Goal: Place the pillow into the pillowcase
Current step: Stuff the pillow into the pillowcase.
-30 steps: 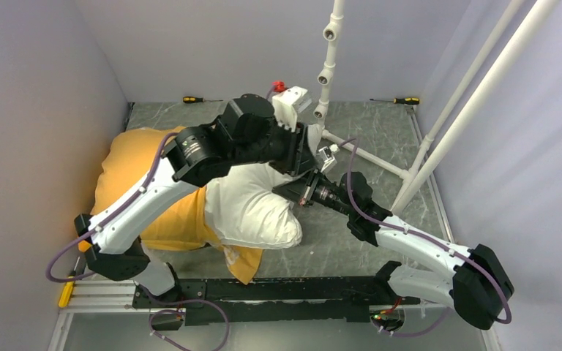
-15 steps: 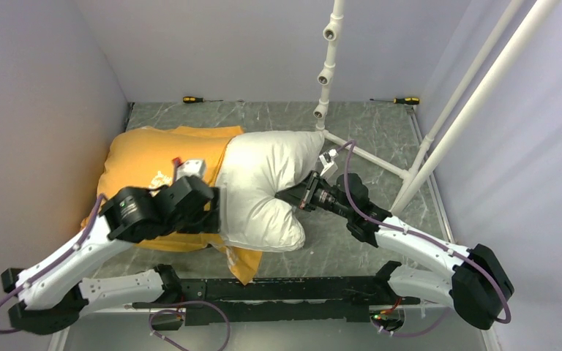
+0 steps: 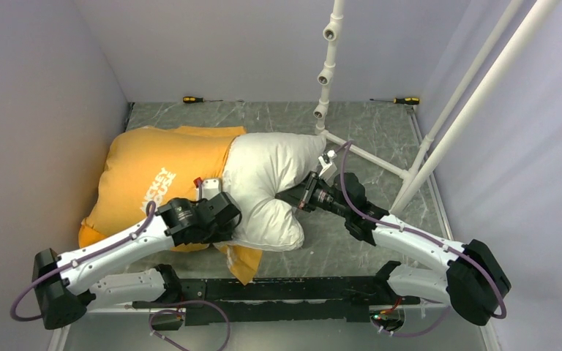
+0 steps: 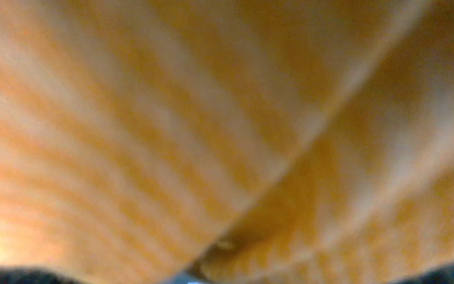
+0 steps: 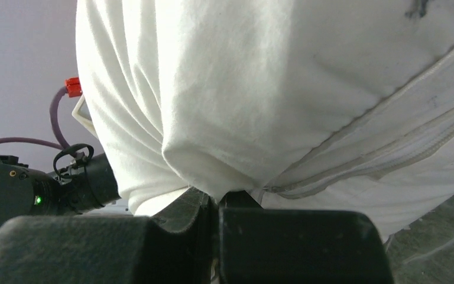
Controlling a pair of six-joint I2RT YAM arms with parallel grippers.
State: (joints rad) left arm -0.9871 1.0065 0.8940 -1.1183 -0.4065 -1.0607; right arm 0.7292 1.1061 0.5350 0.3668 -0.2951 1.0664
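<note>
From overhead, we see the pillow (image 3: 267, 186) and the pillowcase (image 3: 154, 175) lying end to end across the counter (image 3: 380, 139), their shared long axis running left to right. The pillow's left part is inside the orange case and its plump white right part juts out of the mouth. The right end effector (image 3: 293, 196) meets that bare end at a deep crease on its right edge. The left end effector (image 3: 228, 216) sits at the near side of the case mouth, where orange meets white, so we judge the left arm the nearer one for drawing the case rightward over the pillow. The left wrist view shows mostly blurred orange pillowcase (image 4: 153, 118) fabric pressed close to the lens. That end effector is partly open. In the right wrist view, the right end effector (image 5: 216, 204) is clamped tight on a pinch of pillow (image 5: 260, 89) fabric beside a seam, and the pillow's bulk rises directly ahead of it. We judge a push along the long axis, toward the case, to be the natural line.
</note>
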